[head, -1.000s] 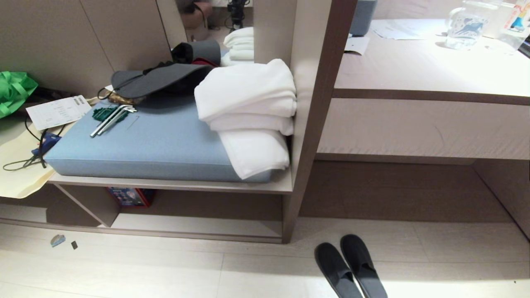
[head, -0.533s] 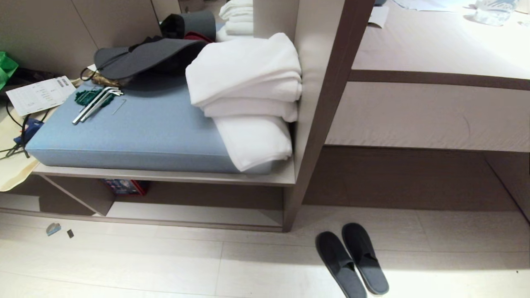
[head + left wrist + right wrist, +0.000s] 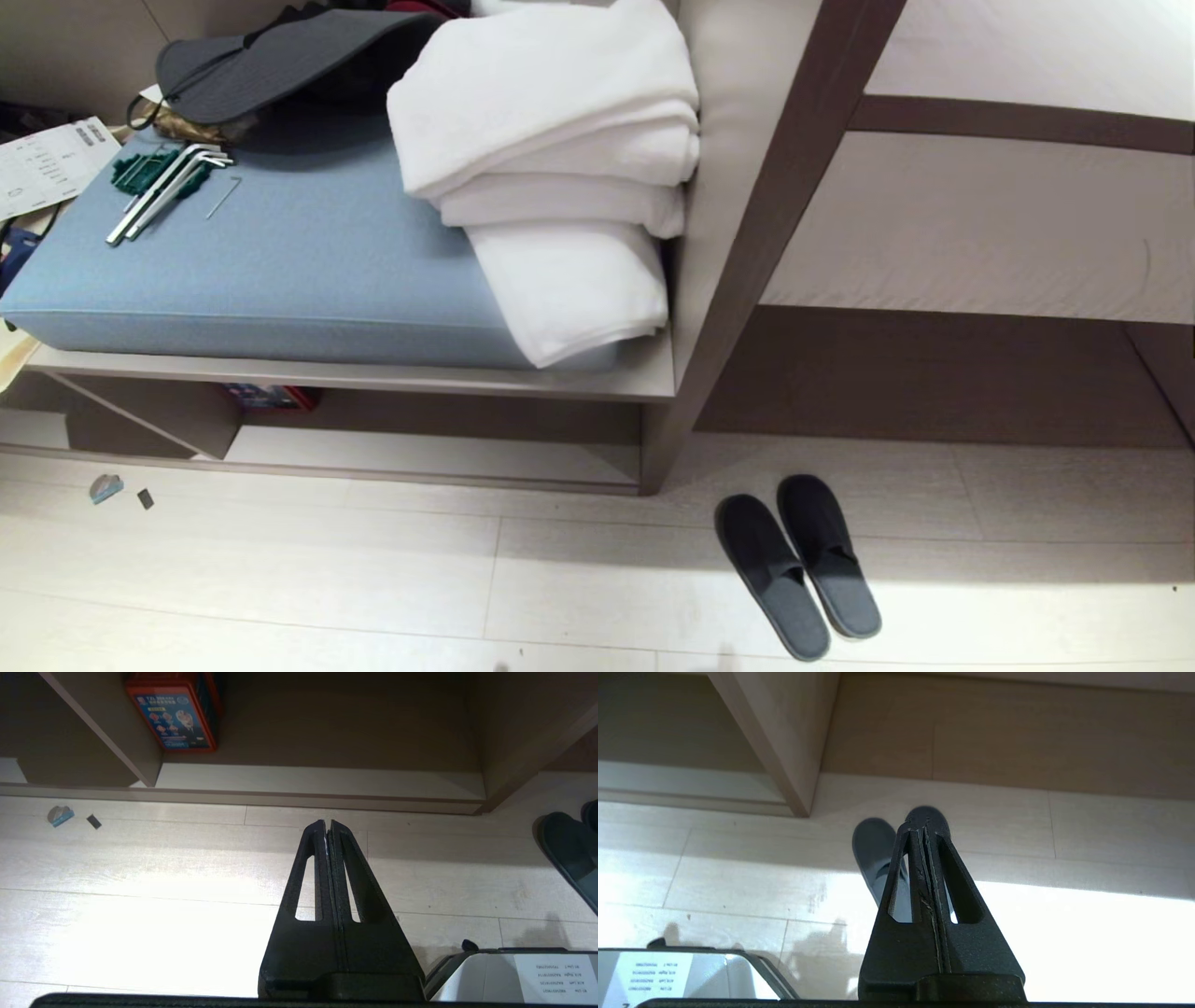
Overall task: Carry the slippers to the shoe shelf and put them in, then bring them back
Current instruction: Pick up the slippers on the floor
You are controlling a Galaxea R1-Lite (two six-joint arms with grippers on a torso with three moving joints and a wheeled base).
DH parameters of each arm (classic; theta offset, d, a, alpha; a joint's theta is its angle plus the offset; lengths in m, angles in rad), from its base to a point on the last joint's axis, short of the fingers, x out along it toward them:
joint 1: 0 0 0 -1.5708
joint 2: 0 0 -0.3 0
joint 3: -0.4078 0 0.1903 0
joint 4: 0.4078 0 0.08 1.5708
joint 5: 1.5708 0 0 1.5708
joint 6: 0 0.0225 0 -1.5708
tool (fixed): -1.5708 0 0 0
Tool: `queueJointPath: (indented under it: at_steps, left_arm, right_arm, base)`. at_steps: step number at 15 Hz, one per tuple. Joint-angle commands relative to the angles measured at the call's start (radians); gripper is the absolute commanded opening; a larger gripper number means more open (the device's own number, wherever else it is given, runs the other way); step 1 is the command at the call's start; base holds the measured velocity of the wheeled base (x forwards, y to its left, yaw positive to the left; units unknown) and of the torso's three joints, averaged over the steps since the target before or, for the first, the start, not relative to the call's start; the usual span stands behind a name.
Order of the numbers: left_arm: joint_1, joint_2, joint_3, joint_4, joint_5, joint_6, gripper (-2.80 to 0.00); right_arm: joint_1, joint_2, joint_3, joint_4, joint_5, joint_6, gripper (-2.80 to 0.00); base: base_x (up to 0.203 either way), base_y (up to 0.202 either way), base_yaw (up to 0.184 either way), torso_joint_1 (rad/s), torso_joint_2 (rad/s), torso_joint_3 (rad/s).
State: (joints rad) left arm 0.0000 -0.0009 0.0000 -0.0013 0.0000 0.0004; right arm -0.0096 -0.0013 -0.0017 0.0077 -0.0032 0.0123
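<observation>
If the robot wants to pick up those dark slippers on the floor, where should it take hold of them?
Probably at the heel ends, from above. The slippers lie flat, side by side and touching, toes toward the shoe shelf, open backs nearest the robot. One tool could likely pinch both adjoining inner edges there together. Both the left tool and right tool are shut and would need opening first.

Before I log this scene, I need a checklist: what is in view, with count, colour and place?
slippers: two, dark blue-grey, side by side on the floor, right of the shelf's end panel
shoe shelf: one, grey-beige, low bay under the bench
cushion: one, blue, on the bench
towels: one stack, white, on the cushion's right end
hex keys: one set, silver, cushion's left
box: one, red, back of the shelf
left gripper: black, shut, above the floor
right gripper: black, shut, above the slippers
</observation>
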Motion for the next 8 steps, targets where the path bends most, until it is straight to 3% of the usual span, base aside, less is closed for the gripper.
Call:
queueJointPath:
  at_steps: [1, 8]
  left_arm:
    - [0.0, 0.001, 0.0, 0.0, 0.0, 0.0, -2.8]
    - [0.0, 0.001, 0.0, 0.0, 0.0, 0.0, -2.8]
  right_arm:
    - [0.0, 0.001, 0.0, 0.0, 0.0, 0.0, -2.8]
    - [0.0, 0.001, 0.0, 0.0, 0.0, 0.001, -2.8]
  base:
    - [0.0, 0.0, 0.0, 0.007, 0.0, -0.188]
    - [0.0, 0.0, 0.0, 0.004, 0.0, -0.199]
